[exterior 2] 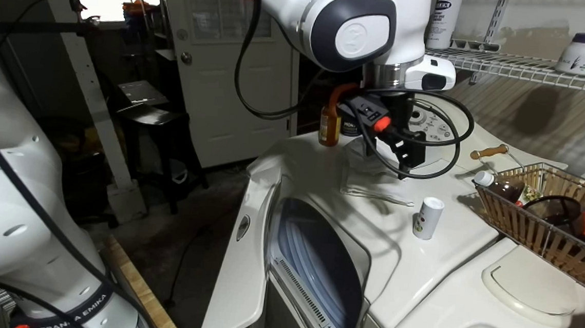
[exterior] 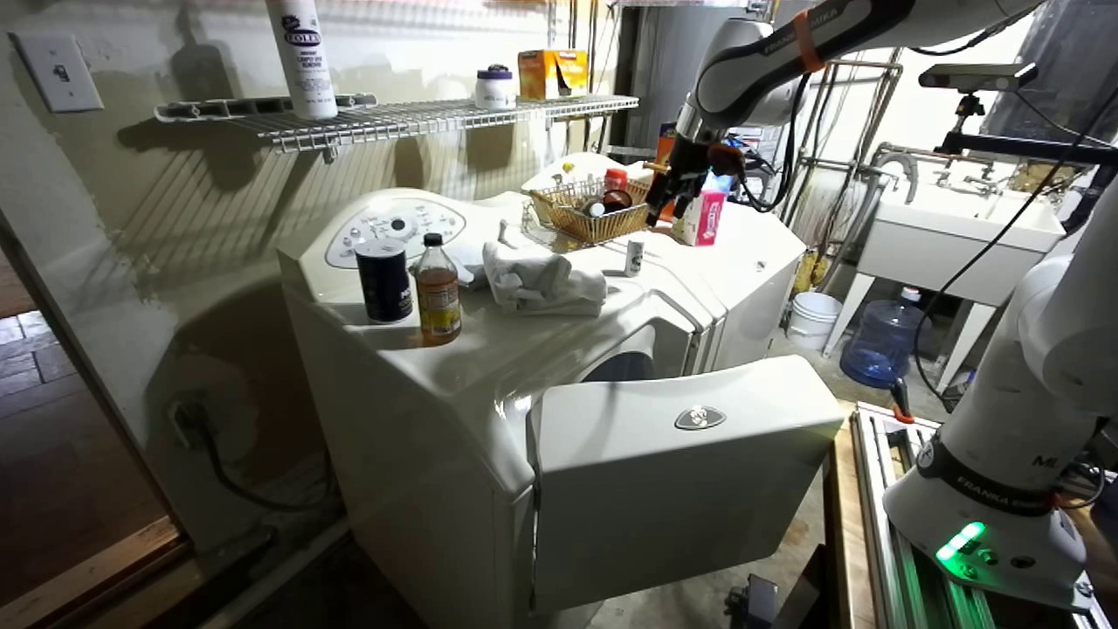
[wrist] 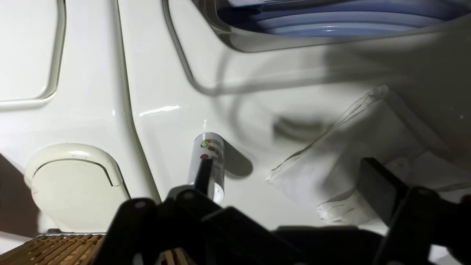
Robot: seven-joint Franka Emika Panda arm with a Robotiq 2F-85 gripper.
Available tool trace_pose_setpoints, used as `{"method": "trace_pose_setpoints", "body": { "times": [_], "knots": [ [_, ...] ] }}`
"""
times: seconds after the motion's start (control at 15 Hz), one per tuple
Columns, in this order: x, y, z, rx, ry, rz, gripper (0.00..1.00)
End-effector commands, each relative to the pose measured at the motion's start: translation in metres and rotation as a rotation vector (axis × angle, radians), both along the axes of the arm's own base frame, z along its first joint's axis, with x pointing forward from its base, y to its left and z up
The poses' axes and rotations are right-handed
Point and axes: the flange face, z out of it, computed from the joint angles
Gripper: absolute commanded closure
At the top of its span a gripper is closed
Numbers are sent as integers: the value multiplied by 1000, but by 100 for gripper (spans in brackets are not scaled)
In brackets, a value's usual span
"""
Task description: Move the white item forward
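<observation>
Saw the gripper (wrist: 289, 180) hanging above the pale appliance (exterior: 489, 367), with fingers (wrist: 378, 191) spread wide apart. Found the crumpled white cloth (exterior: 550, 284) lying on top, near the amber bottle (exterior: 438, 297) and dark container (exterior: 384, 284). Noted the small white canister (exterior 2: 428, 218) standing upright near cloth and wicker basket (exterior: 603, 229), apart from both. Could not tell whether to match cloth or canister with the task.

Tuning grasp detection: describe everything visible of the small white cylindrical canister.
The small white canister is a smooth cylinder with a plain white top and red and green print on its side; material unclear. It stands upright on the white appliance top, apart from the white cloth beside it. The open gripper isn't touching it.
</observation>
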Motion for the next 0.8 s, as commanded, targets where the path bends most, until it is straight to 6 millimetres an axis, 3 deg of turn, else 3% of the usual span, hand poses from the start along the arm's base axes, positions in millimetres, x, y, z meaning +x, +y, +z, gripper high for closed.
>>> {"method": "trace_pose_setpoints", "body": {
  "times": [0.0, 0.73],
  "knots": [
    [0, 0, 1, 0, 1, 0, 0],
    [42, -51, -37, -3, -40, -68, 0]
  ]
}}
